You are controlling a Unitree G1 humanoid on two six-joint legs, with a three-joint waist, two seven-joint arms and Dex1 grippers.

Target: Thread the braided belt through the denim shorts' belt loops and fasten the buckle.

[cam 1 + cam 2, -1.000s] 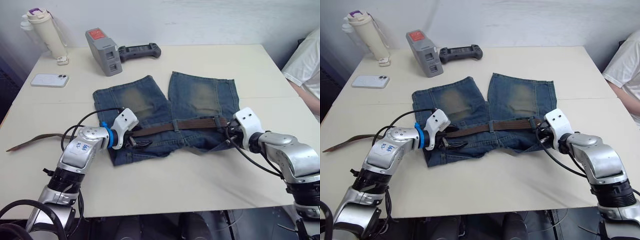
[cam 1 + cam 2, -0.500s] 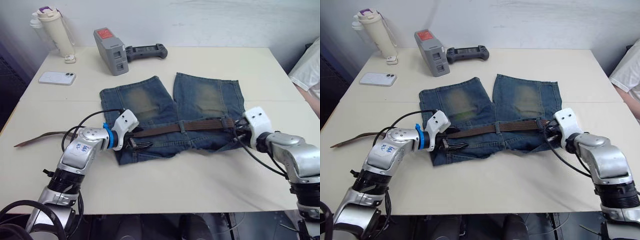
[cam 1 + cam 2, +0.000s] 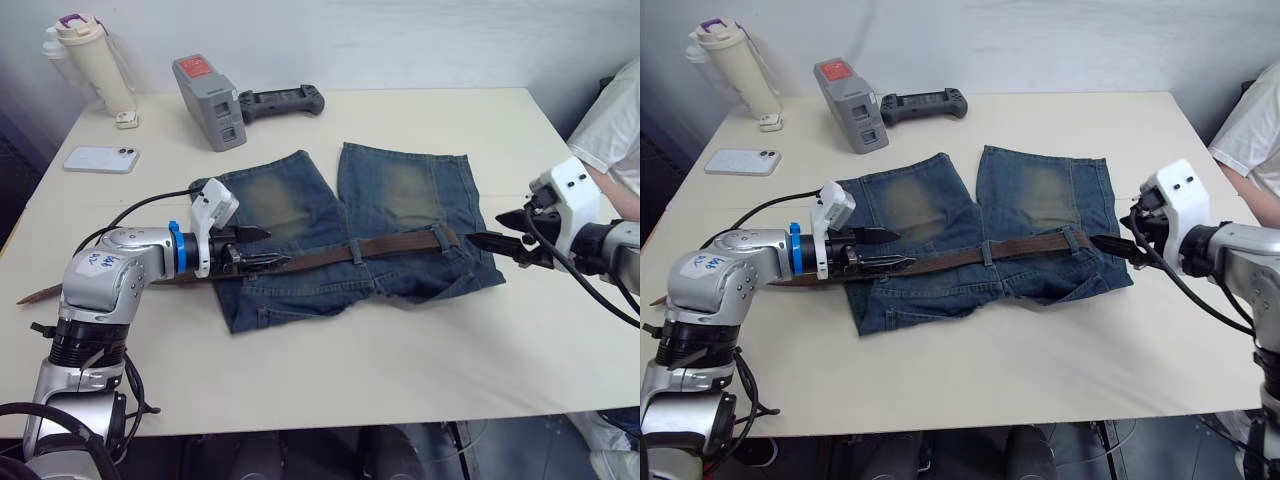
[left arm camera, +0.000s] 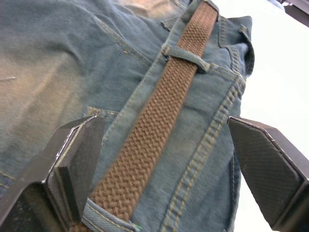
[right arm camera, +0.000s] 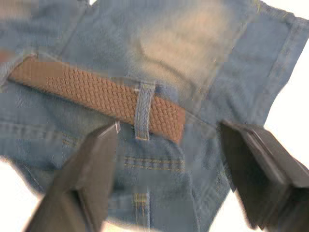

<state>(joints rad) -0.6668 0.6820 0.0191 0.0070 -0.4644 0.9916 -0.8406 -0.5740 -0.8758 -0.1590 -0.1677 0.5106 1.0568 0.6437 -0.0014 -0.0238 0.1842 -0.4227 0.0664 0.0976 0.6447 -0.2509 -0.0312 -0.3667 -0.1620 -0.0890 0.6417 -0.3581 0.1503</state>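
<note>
Shorts [image 3: 350,225] flat at table [image 3: 420,340] centre, legs toward 12 o'clock, waistband toward 6. Belt [image 3: 340,252] across waistband, under loops [image 4: 186,54], one near middle, one [image 5: 143,116] near end at 3 o'clock. Other belt end trails off past shorts toward 9 o'clock. Left gripper [image 3: 252,250] at shorts' 9 o'clock edge, fingers [image 4: 77,159] spread wide, straddling belt, gripping nothing. Right gripper [image 3: 505,243] just off shorts' 3 o'clock edge, fingers [image 5: 96,169] apart, empty. Phone [image 3: 100,160], bottle [image 3: 90,62], grey device [image 3: 208,102], controller [image 3: 280,102] around 10–11 o'clock.
</note>
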